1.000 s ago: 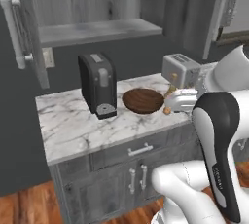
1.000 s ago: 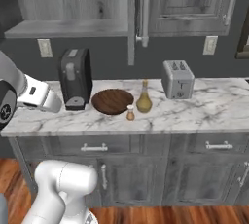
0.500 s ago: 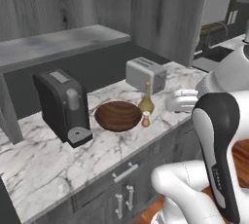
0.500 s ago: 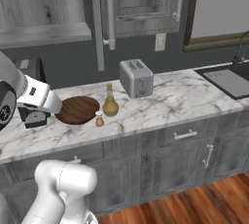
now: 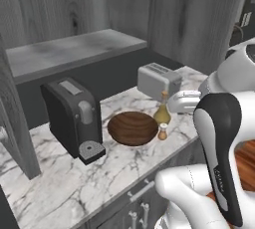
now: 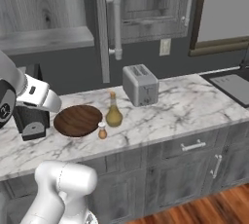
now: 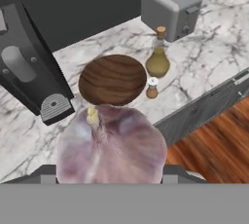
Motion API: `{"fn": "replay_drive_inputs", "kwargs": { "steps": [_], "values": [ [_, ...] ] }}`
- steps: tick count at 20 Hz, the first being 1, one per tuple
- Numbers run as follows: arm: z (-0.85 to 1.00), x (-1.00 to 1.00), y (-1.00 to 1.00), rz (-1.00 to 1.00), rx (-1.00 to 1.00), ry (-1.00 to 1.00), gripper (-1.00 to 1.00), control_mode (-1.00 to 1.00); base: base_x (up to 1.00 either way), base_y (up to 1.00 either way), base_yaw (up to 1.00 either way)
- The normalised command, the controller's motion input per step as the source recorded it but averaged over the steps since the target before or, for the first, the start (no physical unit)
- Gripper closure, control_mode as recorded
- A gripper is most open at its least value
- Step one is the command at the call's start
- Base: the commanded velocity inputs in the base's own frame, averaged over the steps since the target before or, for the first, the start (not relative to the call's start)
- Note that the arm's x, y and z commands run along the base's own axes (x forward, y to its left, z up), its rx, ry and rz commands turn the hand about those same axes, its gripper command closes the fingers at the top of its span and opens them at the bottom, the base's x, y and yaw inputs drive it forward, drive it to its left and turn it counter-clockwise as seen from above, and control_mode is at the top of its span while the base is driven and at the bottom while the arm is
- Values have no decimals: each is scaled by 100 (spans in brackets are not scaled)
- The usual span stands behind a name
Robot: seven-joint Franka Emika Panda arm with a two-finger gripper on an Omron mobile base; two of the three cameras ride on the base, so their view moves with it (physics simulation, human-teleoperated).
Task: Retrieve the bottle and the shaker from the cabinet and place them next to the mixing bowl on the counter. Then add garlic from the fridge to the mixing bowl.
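A large pale purple garlic (image 7: 112, 147) sits close in the hand view, with my gripper (image 7: 109, 175) shut on it; the bulb covers the fingertips. Beyond it, on the marble counter (image 7: 209, 57), lies the dark wooden mixing bowl (image 7: 113, 80). The amber bottle (image 7: 157, 60) and the small shaker (image 7: 152, 88) stand upright just to the bowl's right. From the base, the bowl (image 5: 132, 128) (image 6: 78, 120) has the bottle (image 5: 162, 111) (image 6: 114, 113) and shaker (image 5: 163, 132) (image 6: 102, 131) beside it.
A black coffee machine (image 5: 72, 118) (image 6: 31, 121) stands left of the bowl and a silver toaster (image 5: 158, 79) (image 6: 140, 84) right of the bottle. An open cabinet shelf (image 5: 74, 49) hangs above. A sink (image 6: 233, 84) lies at the far right. Wooden floor (image 7: 214, 140) shows below the counter's edge.
Both base views have shifted as the base drove and turned; the counter with bowl, bottle and shaker now sits closer. Those things kept their places, and the garlic stays held.
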Motion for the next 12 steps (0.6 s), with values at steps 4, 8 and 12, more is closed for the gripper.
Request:
{"fn": "replay_drive_inputs", "kwargs": {
  "steps": [4,8,12],
  "values": [
    [0,0,0,0,0,0,100,100,87,0,2],
    [0,0,0,0,0,0,100,100,11,-2,4],
    [0,0,0,0,0,0,100,100,0,0,0]
  ]
}}
